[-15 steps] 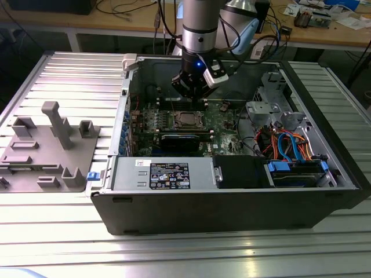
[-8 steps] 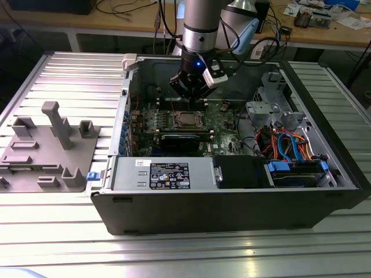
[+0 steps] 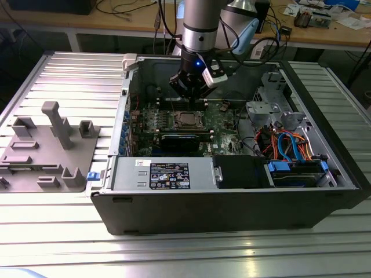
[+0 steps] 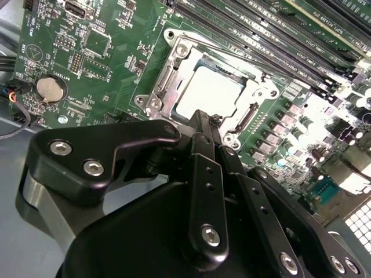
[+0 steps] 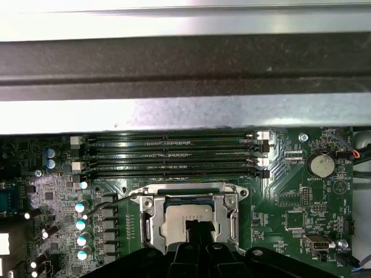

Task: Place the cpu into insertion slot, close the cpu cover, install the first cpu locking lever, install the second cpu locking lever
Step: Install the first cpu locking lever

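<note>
Already the silver-topped square cpu [image 5: 188,223] is seated in the metal-rimmed insertion slot [image 4: 174,78], framed by the silvery cpu cover [image 5: 229,215]. Directly above, the black claw [image 4: 204,120], fingers pressed together, is best kept centred and lowered gently.

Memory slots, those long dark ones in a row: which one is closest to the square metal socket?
The long dark memory slot at the edge of the row, bordering the silvery square cpu cover; the other slots lie farther toward the case wall.
</note>
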`<state>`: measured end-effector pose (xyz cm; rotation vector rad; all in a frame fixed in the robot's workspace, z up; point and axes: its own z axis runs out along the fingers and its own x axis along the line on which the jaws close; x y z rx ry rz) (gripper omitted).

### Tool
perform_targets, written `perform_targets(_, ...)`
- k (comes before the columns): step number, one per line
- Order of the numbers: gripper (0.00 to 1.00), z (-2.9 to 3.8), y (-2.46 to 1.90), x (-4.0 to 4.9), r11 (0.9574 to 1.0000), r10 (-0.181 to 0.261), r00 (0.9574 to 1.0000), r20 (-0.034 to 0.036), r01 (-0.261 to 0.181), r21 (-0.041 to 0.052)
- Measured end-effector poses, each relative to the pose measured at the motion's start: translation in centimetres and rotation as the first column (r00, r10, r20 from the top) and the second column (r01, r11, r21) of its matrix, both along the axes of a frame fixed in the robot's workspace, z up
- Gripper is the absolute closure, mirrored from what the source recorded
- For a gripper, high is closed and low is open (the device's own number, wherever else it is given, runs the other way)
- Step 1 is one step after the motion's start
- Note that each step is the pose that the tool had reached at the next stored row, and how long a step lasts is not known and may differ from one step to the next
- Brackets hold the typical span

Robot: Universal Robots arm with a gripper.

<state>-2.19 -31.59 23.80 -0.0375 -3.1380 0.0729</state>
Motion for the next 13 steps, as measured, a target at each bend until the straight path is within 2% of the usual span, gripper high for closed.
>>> perform_targets(13,0.89,0.60,0.00,-0.02,1.0000,0.000,1.0000,0.0000,0.000,0.0001)
